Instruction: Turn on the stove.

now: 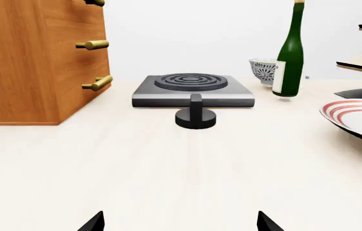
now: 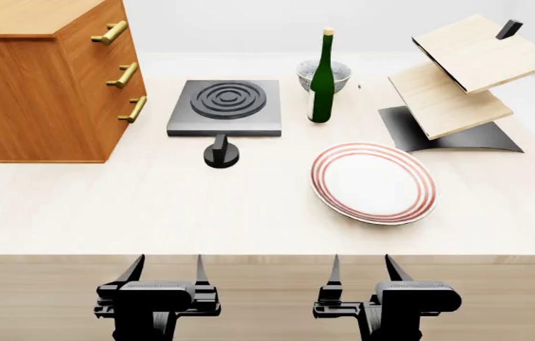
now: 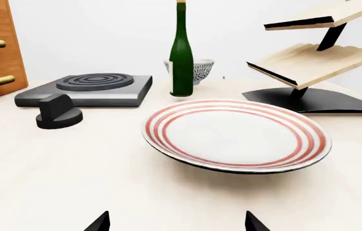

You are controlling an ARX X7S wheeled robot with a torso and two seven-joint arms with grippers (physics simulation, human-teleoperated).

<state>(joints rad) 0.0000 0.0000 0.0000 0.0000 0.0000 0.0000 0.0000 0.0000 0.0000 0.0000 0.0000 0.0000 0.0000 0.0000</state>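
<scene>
The stove (image 2: 224, 108) is a flat dark-grey square slab with concentric burner rings, at the back of the table left of centre. Its black round-based knob (image 2: 221, 154) stands apart just in front of it. The stove (image 1: 193, 89) and knob (image 1: 195, 116) also show straight ahead in the left wrist view, and the stove (image 3: 88, 89) and knob (image 3: 57, 114) show in the right wrist view. My left gripper (image 2: 165, 271) and right gripper (image 2: 360, 271) are both open and empty at the table's near edge, far from the knob.
A wooden drawer cabinet (image 2: 45, 78) stands left of the stove. A green bottle (image 2: 321, 78) and a patterned bowl (image 2: 326, 73) stand to its right. A red-striped plate (image 2: 372, 183) lies in front of the right gripper. A wooden shelf rack (image 2: 457, 78) with a dark curved base stands at the back right.
</scene>
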